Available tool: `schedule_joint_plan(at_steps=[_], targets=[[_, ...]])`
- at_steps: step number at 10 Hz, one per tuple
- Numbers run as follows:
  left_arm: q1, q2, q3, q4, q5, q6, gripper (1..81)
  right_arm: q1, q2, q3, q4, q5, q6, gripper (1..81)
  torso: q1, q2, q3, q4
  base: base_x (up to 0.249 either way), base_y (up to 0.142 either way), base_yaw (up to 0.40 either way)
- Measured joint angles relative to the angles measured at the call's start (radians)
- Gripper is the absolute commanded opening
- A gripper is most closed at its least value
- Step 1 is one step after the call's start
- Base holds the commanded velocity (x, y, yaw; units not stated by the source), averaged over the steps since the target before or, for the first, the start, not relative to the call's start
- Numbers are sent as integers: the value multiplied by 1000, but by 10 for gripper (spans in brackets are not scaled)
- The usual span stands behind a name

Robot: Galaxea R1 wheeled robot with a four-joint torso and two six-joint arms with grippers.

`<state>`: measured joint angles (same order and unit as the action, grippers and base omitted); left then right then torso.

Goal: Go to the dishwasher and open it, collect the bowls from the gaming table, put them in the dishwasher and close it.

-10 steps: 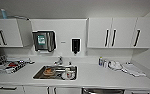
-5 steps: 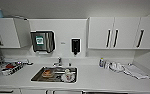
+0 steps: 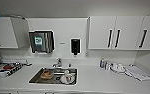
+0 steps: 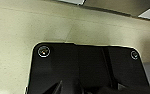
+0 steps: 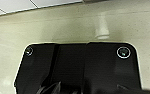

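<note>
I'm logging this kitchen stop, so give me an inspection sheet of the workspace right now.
Surface: white counter with a steel sink set into it.
Job's things: nothing seen.
Clutter: dishes in the sink; bottle, cups and cloth to the right; rack of items at left.
Grippers: fingers cannot be made out.
Cables: nothing seen.
Surroundings: white wall cabinets, paper towel dispenser, dark soap dispenser, faucet.
</note>
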<state>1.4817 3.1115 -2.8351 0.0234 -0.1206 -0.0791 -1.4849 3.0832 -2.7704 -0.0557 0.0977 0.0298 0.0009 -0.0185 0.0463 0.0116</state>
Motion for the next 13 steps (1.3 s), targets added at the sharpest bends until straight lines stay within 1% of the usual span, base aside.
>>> schedule_joint_plan(at_steps=[4, 6, 8, 10, 12, 13], targets=[[9, 0, 0, 0, 0, 1, 811, -13, -6, 1, 1, -3, 0, 811, -1, 0, 0, 0, 0, 0, 0], [10, -9, 7, 0, 0, 1, 811, -14, -31, 41, 1, -1, 0, 811, -1, 0, 0, 0, 0, 0, 0], [10, -33, 25, 0, -8, 2, 811, -14, -82, 137, 1, 0, 0, 811, -1, 0, 0, 0, 0, 0, 0], [16, -65, 79, 4, -15, 4, 811, -16, -153, 266, 2, 1, 2, 811, 4, -9, 0, 0, 0, 0, 0], [26, -105, 168, 8, -20, 4, 811, -27, -227, 375, 4, 3, 9, 811, 39, -64, -1, 0, 0, 0, 0], [25, -133, 211, 10, -29, 4, 811, -26, -261, 426, 5, 5, 13, 811, 56, -93, -8, 0, 0, 0, 0]])
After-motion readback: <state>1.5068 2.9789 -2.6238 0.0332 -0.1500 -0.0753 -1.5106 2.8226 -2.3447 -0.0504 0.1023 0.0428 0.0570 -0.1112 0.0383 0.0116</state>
